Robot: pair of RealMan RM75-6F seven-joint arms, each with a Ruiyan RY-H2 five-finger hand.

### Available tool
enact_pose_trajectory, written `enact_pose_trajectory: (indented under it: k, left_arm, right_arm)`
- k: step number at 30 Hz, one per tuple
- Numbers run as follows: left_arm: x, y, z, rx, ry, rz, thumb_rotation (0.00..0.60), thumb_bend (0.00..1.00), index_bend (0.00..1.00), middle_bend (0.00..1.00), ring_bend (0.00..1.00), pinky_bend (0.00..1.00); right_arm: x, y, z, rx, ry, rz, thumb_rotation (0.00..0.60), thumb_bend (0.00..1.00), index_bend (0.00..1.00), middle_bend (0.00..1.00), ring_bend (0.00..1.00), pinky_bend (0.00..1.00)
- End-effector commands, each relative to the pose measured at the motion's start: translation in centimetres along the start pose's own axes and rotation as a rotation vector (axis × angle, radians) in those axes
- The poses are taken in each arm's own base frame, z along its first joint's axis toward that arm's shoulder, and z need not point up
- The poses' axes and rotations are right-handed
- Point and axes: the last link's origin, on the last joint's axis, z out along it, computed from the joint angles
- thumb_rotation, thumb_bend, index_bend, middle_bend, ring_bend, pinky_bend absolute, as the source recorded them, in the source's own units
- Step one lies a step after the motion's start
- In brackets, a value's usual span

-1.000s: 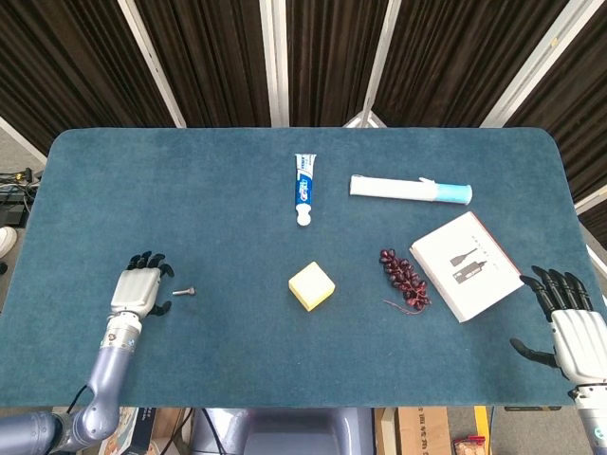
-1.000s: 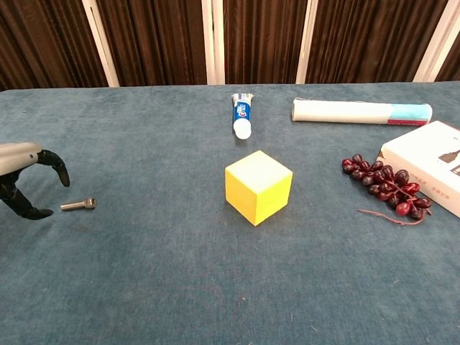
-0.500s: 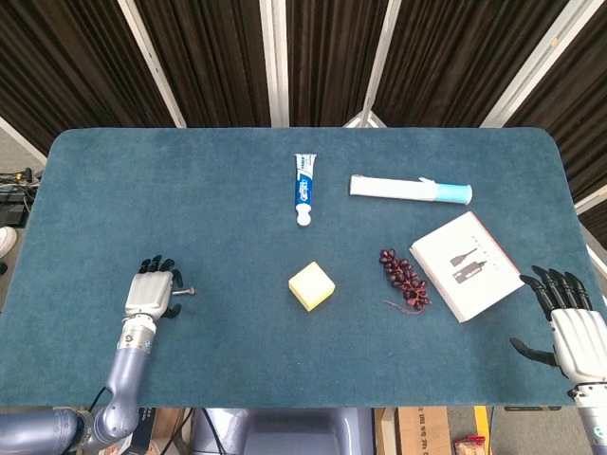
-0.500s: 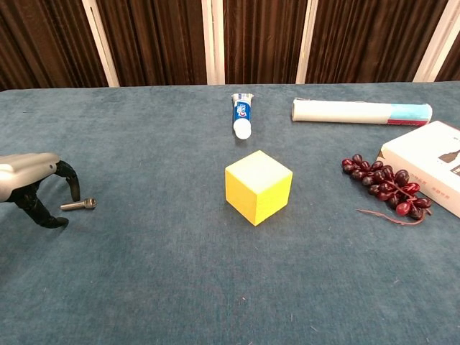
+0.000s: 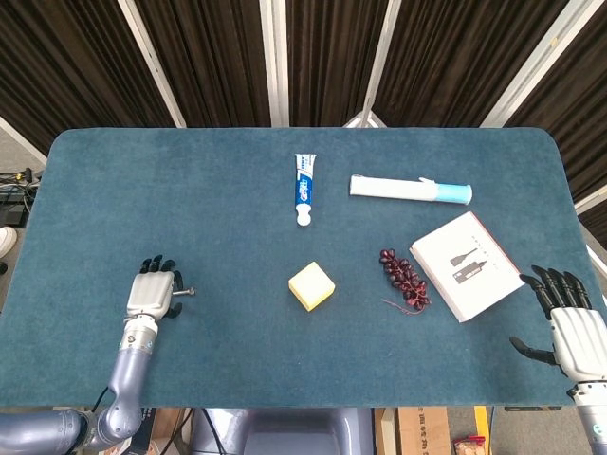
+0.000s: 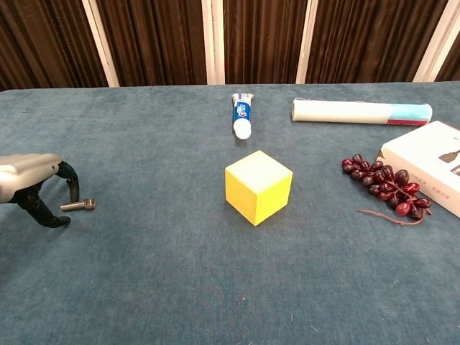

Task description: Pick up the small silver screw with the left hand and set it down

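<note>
Since the earlier frames the left hand [image 6: 29,183] has been brought in from the far left edge of the chest view until its fingers [image 6: 70,180] arch over the small silver screw [image 6: 79,205], and little has shifted in the last half second. The screw is seen lying flat on the blue counter [image 5: 209,209] at lower left, its head toward the right, with one fingertip just behind its shaft and the thumb set down nearer the camera. The fingers are curved and apart, straddling the screw; nothing is held yet, though whether a fingertip touches the screw cannot be told.

The screw is judged light, rigid and smooth, likely to roll or slip on the cloth. A pinch across the shaft near the head, thumb against one fingertip, would seem the surest hold.

Toward the middle, a toothpaste tube [image 5: 303,188] in blue and white is seen, its lettering too small to read, and below it a yellow cube [image 6: 259,186]. Further right lie a white tube with a light blue end [image 5: 410,189], a bunch of dark grapes [image 6: 386,184] and a white box [image 5: 467,265] printed with a dark figure, unreadable. At lower right the right hand [image 5: 569,327] hovers with its fingers spread, empty.
</note>
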Motion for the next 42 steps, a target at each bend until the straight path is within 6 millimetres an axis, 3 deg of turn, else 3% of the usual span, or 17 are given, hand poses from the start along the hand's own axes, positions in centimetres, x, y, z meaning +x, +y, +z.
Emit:
enact_pose_trajectory:
  k: [1, 42]
  left_arm:
    - [0.05, -0.17, 0.08, 0.005, 0.011, 0.009, 0.600, 0.45, 0.47, 0.15, 0.00, 0.00]
    - [-0.78, -0.18, 0.41, 0.014, 0.017, 0.028, 0.600, 0.51, 0.54, 0.18, 0.00, 0.00]
  right_arm:
    - [-0.06, -0.04, 0.02, 0.001, -0.002, -0.001, 0.600, 0.15, 0.19, 0.11, 0.06, 0.00]
    - [-0.51, -0.13, 0.40, -0.001, -0.025, -0.002, 0.600, 0.15, 0.19, 0.11, 0.06, 0.00]
